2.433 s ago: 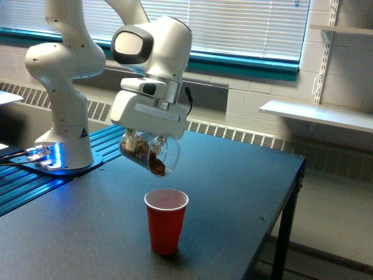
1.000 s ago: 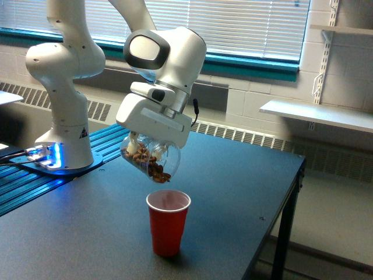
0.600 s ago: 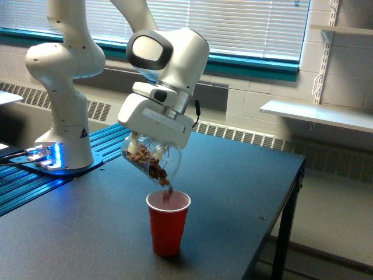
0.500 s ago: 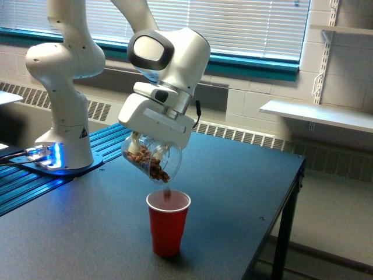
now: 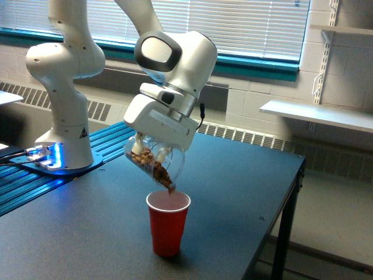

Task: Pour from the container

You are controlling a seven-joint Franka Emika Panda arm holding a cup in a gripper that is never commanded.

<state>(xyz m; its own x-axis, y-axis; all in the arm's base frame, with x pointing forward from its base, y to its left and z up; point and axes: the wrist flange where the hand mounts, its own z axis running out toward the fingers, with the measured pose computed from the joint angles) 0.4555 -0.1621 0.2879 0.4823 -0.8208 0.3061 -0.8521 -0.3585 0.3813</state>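
Fingers (image 5: pixel 140 153) pinched the container (image 5: pixel 156 163), tipped over the red cup (image 5: pixel 168 223); you needed slow, centred tilting.

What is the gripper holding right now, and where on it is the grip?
The gripper holds the clear rounded glass mug of brown bits, apparently at its upper, closed end; the exact contact is hidden.

Daylight is coming in through the window blinds (image 5: pixel 233 23) at the back, leaving the room unevenly lit with dark shadows below the shelves and table. The dark table (image 5: pixel 233 192) is picking up a soft sheen. A blue glow is shining at the arm's base (image 5: pixel 49 154). Everything is looking slightly soft and low-res, nothing badly blurred.
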